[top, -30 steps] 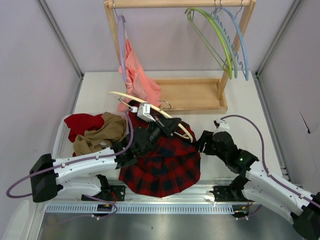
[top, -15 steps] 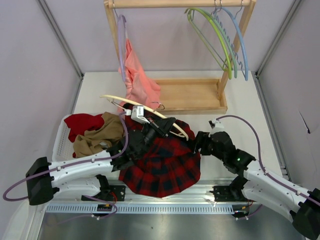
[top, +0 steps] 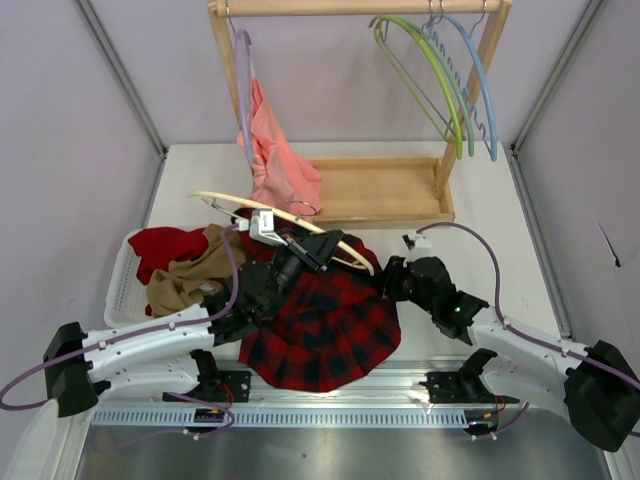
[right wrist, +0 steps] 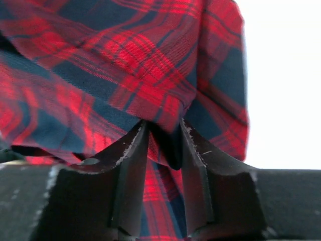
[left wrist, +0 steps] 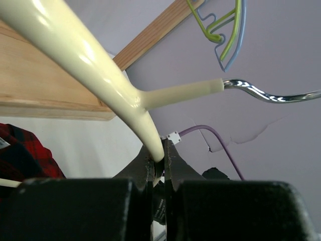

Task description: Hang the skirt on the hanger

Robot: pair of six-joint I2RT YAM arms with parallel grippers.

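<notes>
The red and black plaid skirt (top: 322, 330) lies spread on the table between the arms. The cream hanger (top: 262, 213) is held tilted above the skirt's far edge, with its metal hook (top: 303, 208) toward the wooden rack. My left gripper (top: 316, 252) is shut on one arm of the hanger; the left wrist view shows the hanger (left wrist: 95, 60) pinched between the jaws of the gripper (left wrist: 159, 158), with the hook (left wrist: 271, 94) to the right. My right gripper (top: 390, 280) is at the skirt's right edge. In the right wrist view the gripper (right wrist: 163, 138) has a fold of the skirt (right wrist: 125, 65) between its jaws.
A wooden rack (top: 385, 190) stands at the back. It holds a lilac hanger (top: 242, 90) with a salmon-pink garment (top: 275, 165), and green and blue hangers (top: 455, 85). A white basket (top: 118, 290) at the left holds a tan cloth (top: 200, 268) and a red cloth (top: 165, 245).
My left arm has carried the hanger left and toward the back. My right gripper has moved left onto the skirt's right edge.
</notes>
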